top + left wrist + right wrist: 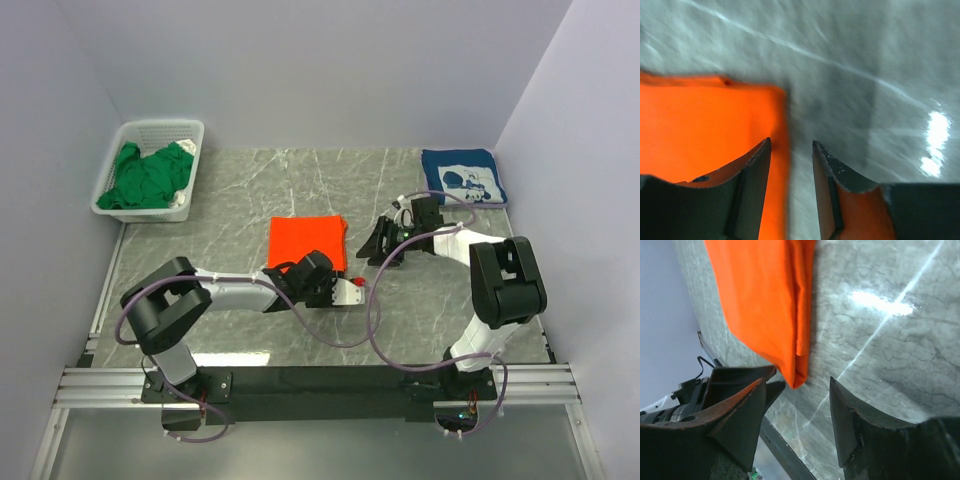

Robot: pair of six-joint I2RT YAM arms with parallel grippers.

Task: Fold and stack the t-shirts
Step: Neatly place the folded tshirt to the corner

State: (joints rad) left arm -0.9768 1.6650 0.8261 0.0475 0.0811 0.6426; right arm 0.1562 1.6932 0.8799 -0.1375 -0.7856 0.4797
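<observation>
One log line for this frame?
orange t-shirt: folded, mid-table | left gripper: open, empty | right gripper: open, empty | navy t-shirt: folded, far right | green t-shirt: in basket

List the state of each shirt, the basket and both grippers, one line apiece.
orange t-shirt: folded into a flat square, mid-table, not held.
navy t-shirt: folded, print up, at the table's far right.
green t-shirt: unfolded, crumpled inside the basket.
basket: upright at the far left.
left gripper: open, empty, at the orange t-shirt's edge.
right gripper: open, empty, beside the orange t-shirt's corner.
</observation>
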